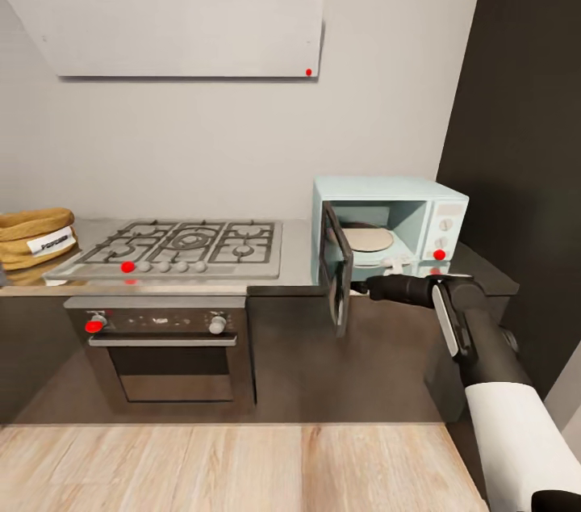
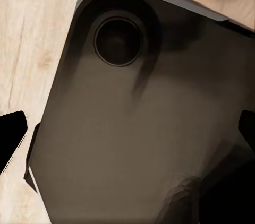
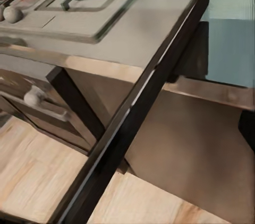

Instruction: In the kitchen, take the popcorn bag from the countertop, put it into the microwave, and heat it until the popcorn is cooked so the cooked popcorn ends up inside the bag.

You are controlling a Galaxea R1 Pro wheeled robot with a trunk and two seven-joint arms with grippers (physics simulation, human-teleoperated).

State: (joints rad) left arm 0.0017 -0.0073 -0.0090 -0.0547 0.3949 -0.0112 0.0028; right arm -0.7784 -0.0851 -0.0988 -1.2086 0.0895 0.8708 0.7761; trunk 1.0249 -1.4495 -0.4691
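The tan popcorn bag (image 1: 34, 241) with its white label sits on the grey countertop (image 1: 298, 253) at the far left, beside the hob. The popcorn itself is hidden. The mint-blue microwave (image 1: 420, 209) stands at the counter's right end with its black-framed glass door (image 1: 336, 274) swung wide open, showing a round plate (image 1: 367, 239) inside. My right gripper (image 1: 365, 286) is at the door's outer edge; the door frame (image 3: 138, 118) runs diagonally close in front of it, and one finger (image 3: 247, 128) shows far to the side. My left gripper (image 2: 127, 128) is open and empty over my own dark base.
A gas hob (image 1: 181, 245) with grey grates lies between bag and microwave, with a built-in oven (image 1: 165, 350) under it and a hood (image 1: 177, 31) above. A tall dark cabinet (image 1: 524, 132) rises right of the microwave. Wooden floor (image 1: 226, 463) lies in front.
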